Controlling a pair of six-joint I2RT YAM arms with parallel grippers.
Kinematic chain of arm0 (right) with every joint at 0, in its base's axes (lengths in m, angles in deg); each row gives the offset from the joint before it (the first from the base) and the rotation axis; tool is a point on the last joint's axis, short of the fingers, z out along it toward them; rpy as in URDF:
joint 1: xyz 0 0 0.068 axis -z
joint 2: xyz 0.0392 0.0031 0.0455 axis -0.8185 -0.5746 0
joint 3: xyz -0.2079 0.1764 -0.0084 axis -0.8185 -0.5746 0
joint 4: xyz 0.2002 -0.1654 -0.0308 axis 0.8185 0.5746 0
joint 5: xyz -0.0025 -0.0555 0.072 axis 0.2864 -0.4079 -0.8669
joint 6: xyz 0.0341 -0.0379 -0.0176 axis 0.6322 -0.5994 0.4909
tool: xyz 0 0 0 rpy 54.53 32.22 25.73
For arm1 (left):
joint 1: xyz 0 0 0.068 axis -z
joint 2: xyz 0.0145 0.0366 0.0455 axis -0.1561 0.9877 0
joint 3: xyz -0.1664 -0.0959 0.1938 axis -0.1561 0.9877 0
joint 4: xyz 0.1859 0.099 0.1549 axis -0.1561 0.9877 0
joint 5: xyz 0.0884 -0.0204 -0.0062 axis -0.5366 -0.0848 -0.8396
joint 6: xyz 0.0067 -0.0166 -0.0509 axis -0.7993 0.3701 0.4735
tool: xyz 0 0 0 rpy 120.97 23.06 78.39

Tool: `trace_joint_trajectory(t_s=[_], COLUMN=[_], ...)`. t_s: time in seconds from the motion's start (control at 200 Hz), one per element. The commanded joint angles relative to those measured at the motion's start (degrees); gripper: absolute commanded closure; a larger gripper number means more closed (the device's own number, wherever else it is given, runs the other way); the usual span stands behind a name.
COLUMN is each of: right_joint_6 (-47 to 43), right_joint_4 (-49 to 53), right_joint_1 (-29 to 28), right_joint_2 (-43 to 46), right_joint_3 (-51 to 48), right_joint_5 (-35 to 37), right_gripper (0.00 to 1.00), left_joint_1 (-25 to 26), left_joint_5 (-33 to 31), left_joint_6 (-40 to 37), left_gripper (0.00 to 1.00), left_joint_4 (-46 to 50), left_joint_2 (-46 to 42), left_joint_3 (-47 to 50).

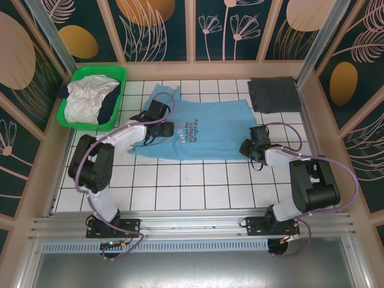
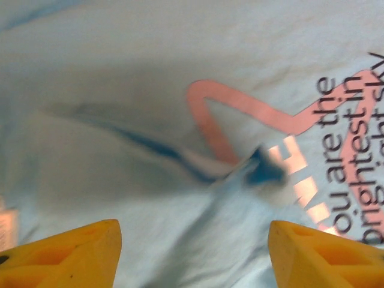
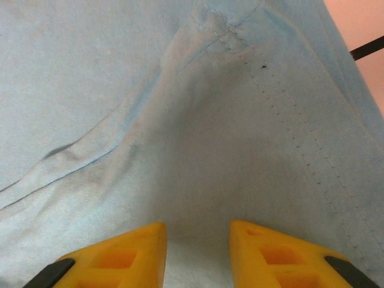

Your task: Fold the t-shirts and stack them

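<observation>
A light blue cloth t-shirt (image 1: 210, 129) lies spread out flat on the white tiled table (image 1: 180, 186), in the upper middle of the top view. It has small dark words and a pink shape (image 2: 240, 120) printed on it.

The left gripper (image 1: 157, 129) sits over the left part of the blue shirt, near the print. In the left wrist view its yellow fingers (image 2: 66, 258) are far apart, so this gripper is wide open and holds nothing.

The right gripper (image 1: 252, 146) is at the right edge of the same shirt. In the right wrist view its yellow fingers (image 3: 114, 258) are closer, with a gap between them, over a stitched hem (image 3: 300, 120). They are not clamped. The tips may touch the cloth, but it is hard to see.

A dark grey folded t-shirt (image 1: 274, 95) lies at the upper right of the table, apart from the blue one.

A green plastic basket (image 1: 102, 69) stands at the upper left. A white t-shirt (image 1: 84, 102) and a navy t-shirt (image 1: 108, 109) are bunched up inside it.
</observation>
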Motion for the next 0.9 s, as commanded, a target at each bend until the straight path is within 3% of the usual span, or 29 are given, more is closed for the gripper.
trace_joint_trajectory(t_s=[0.0, 0.08, 0.155, 0.445, 0.646, 0.896], right_joint_6=[-0.8, -0.9, -1.0, -0.4, 0.7, 1.0], right_joint_4=[-0.1, -1.5, -1.9, 0.0, 1.2, 2.6], right_joint_1=[0.3, 0.2, 0.2, 0.9, 2.1, 3.0], right_joint_2=[3.1, 3.4, 2.6, 0.5, 0.2, 0.7], right_joint_3=[-0.3, -0.6, -0.4, -0.1, -1.1, -2.0], right_joint_5=[-0.3, -1.9, -2.4, -0.8, -0.7, 0.6], right_gripper=[0.67, 0.67, 0.67, 0.67, 0.67, 0.67], left_joint_1=[-0.2, -0.3, -0.8, -4.7, -5.5, -6.0], left_joint_5=[-8.5, -9.0, -8.9, -10.6, -12.4, -13.5], left_joint_6=[2.9, 4.9, 6.4, 9.9, 12.7, 15.7], left_gripper=[0.30, 0.29, 0.35, 0.82, 1.00, 1.00], left_joint_4=[0.3, -1.0, -1.8, -1.1, -0.7, -0.2], left_joint_2=[-8.3, -11.4, -12.0, -10.7, -15.3, -17.9], left_joint_3=[7.4, 13.8, 17.7, 22.0, 25.8, 29.9])
